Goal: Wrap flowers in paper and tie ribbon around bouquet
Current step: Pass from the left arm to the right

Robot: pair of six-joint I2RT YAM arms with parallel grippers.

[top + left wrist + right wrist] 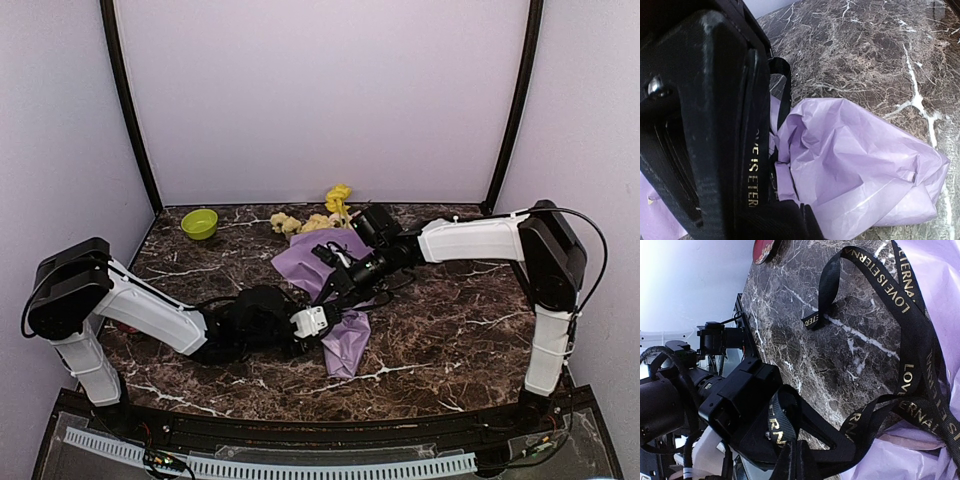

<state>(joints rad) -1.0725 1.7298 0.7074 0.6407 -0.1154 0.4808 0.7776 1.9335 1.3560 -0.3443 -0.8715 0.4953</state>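
Right wrist: ribbon (905, 290) reads "LOVE IS ETERNAL"; right claw (792, 456) clenched, left claw (777, 422) seemingly clenched on it

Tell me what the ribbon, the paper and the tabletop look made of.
The ribbon looks like matte woven fabric with gold printed lettering. The paper looks like thin tissue, lilac, softly crinkled with a faint sheen. The tabletop has a brown marble pattern with white veins; real stone or laminate, I cannot tell.

The left arm (150, 310) and right arm (470, 240), 2 alike, have white shells, black joints and thin black cables (604, 238).
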